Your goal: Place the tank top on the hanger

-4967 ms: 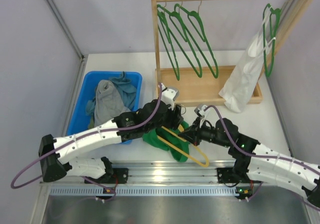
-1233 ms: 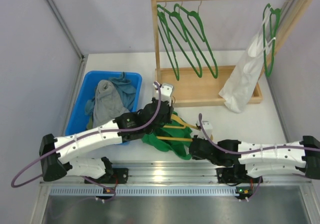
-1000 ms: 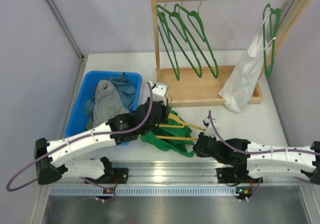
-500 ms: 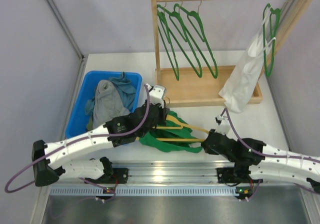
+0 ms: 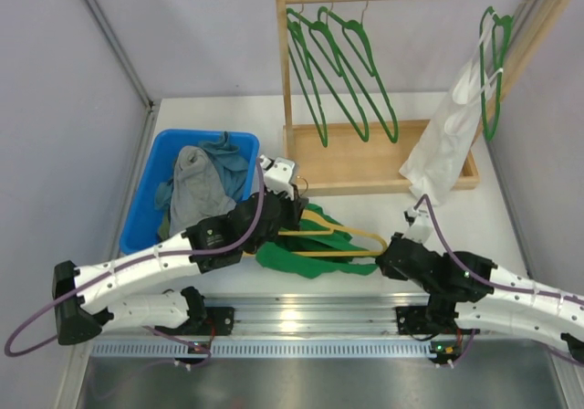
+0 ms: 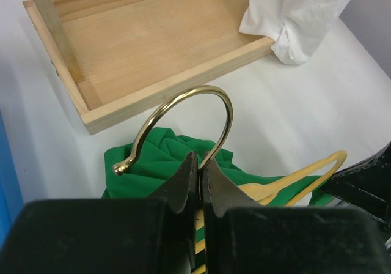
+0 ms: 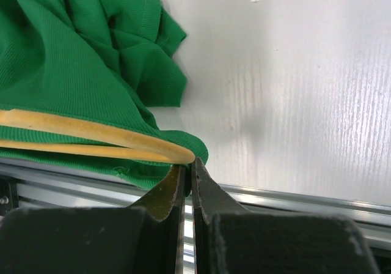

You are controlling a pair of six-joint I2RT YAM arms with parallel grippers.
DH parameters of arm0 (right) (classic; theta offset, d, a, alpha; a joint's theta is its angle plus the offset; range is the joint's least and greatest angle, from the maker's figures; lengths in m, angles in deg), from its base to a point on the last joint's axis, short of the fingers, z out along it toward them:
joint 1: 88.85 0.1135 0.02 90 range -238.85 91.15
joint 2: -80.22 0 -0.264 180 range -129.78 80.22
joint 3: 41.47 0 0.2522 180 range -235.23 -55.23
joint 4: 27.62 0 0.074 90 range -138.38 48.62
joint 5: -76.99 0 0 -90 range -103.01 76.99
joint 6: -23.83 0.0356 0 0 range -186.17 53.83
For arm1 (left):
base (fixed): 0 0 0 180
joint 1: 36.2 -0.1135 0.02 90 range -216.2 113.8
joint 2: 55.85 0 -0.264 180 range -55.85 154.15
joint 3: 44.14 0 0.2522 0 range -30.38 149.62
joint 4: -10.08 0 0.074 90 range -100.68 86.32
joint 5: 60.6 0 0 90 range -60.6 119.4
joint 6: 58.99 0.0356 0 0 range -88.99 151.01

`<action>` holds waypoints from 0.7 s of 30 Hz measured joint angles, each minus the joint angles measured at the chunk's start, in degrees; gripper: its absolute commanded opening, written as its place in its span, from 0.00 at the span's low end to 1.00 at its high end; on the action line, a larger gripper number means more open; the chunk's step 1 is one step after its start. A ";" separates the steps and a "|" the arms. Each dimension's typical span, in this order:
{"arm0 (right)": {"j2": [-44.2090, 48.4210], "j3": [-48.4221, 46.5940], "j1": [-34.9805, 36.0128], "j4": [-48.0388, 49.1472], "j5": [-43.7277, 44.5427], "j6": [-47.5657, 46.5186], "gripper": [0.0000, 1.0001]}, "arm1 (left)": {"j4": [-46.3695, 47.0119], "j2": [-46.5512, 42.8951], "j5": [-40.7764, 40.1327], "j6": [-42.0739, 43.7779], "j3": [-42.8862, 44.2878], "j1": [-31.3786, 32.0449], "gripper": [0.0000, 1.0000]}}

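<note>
Two arms crouched low: left end effector [image 6: 197,164] clenched the hanger [image 7: 122,138]; right end effector [image 7: 187,164] pinched the tank top [image 7: 73,60] at its three o'clock.

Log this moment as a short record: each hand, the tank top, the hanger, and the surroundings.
left hand: shut on the neck of the thin yellow plastic hanger, below its metal hook
right hand: shut on the hem of the bright green fabric tank top, at the hanger's end
tank top: bunched on the white table, hanger lying across it
nearby: blue plastic bin of clothes, wooden clothes rack
</note>
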 measured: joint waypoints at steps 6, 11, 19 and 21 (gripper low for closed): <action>0.15 0.00 -0.68 -1.20 0.00 -0.44 0.00 | 0.17 -1.46 0.37 0.61 -0.63 0.00 0.00; 0.66 -0.28 -0.96 -2.25 0.02 -0.44 0.00 | 0.20 -2.34 0.66 1.25 -1.36 0.00 0.00; 0.90 -1.84 -1.05 -3.54 0.07 -0.52 0.00 | 0.20 -3.50 0.85 1.49 -2.03 0.00 0.00; 0.90 -2.32 -1.05 -3.76 0.15 -0.72 0.00 | 0.22 -3.85 0.87 1.66 -2.38 0.00 0.00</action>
